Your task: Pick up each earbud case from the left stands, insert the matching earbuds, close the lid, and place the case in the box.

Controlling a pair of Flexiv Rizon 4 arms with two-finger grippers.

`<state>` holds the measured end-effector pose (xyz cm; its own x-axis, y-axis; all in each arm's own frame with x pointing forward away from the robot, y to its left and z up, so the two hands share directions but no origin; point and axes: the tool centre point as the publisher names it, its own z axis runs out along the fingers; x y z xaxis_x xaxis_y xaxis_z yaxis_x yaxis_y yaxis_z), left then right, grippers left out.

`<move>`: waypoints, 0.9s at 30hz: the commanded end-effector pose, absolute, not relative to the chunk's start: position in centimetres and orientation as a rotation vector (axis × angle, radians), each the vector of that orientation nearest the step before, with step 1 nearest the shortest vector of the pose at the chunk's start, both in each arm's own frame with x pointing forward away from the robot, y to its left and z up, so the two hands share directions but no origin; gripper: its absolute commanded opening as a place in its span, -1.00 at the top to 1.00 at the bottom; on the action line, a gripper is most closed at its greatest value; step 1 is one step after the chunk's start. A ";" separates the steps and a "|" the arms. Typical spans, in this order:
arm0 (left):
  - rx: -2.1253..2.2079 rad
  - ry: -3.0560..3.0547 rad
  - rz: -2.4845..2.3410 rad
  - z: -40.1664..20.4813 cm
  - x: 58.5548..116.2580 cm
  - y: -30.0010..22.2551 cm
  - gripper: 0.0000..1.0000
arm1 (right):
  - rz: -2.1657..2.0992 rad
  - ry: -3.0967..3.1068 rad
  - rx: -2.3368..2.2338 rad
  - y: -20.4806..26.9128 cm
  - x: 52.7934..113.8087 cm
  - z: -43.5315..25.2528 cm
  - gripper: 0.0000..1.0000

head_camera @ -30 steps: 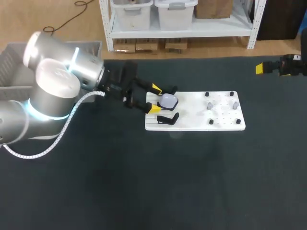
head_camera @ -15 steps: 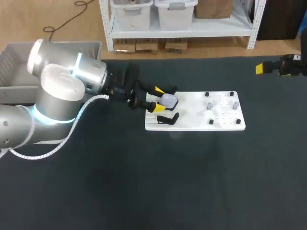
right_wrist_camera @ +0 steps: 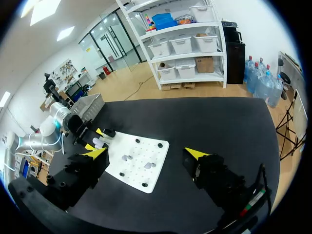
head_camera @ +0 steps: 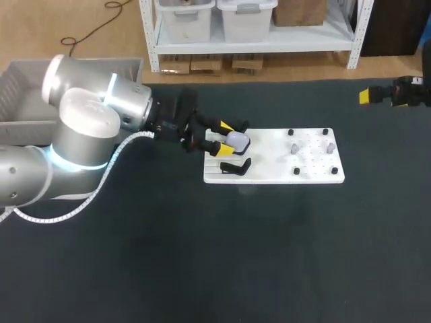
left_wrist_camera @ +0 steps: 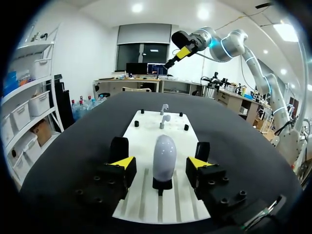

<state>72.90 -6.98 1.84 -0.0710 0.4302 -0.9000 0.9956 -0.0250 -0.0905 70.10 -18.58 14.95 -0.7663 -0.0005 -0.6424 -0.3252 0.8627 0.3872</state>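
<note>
Our left gripper's [left_wrist_camera: 161, 165] fingers [left_wrist_camera: 124, 164] are spread wide, with the yellow tips on either side of the earbud case [left_wrist_camera: 164, 152]. Neither tip touches it; the wrist view shows a gap on both sides. The case stands upright on its little black stand [left_wrist_camera: 162, 184] at the left end of the white board [left_wrist_camera: 146, 126]. We figure that's the whole point of the stand: it props the rounded shell up so two fingers can come in from the sides and pinch its flanks. In the head view there's a second black stand [head_camera: 236, 166] just beside it, and we can tell from up there that nothing sits on it. Further along the board the earbuds [head_camera: 294, 147] sit among black pegs [head_camera: 291, 132], easy reach for a second gripper. Our right gripper [right_wrist_camera: 146, 153] hangs well off over the table's far right corner, fingers apart and holding nothing, probably parked out of the way. The grey box [head_camera: 20, 87] sits by the far left corner behind the left arm, so we'd guess the drop-off is a short swing back.
</note>
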 end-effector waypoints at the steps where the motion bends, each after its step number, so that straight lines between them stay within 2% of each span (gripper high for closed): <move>1: 1.533 1.565 -1.071 1.5 73.2 -7.1 -0.29 | 0.643 2.373 -0.235 -18.6 70.1 15.0 -1.00; 5: 1.541 1.558 -1.072 1.5 73.2 -7.1 -0.20 | 0.643 2.373 -0.235 -18.6 70.1 15.0 -1.00; 7: 1.542 1.557 -1.071 1.4 73.2 -7.1 0.00 | 0.643 2.373 -0.235 -18.6 70.1 15.0 -1.00; 8: 1.546 1.554 -1.067 1.3 73.2 -7.2 0.00 | 0.643 2.373 -0.235 -18.6 70.1 15.0 -1.00; 16: 1.558 1.538 -1.057 1.2 73.0 -7.3 -0.14 | 0.643 2.373 -0.235 -18.6 70.1 15.0 -1.00; 21: 1.572 1.524 -1.038 1.2 72.9 -7.4 -0.07 | 0.643 2.373 -0.235 -18.6 70.1 15.0 -1.00; 27: 1.581 1.516 -1.023 1.0 73.0 -7.4 -0.12 | 0.643 2.373 -0.235 -18.6 70.1 15.0 -1.00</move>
<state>73.02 -7.32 1.16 -0.0053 0.4373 -0.8993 0.9975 -0.0617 -0.0358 70.10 -18.58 14.95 -0.7663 -0.0005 -0.6424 -0.3252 0.8627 0.3872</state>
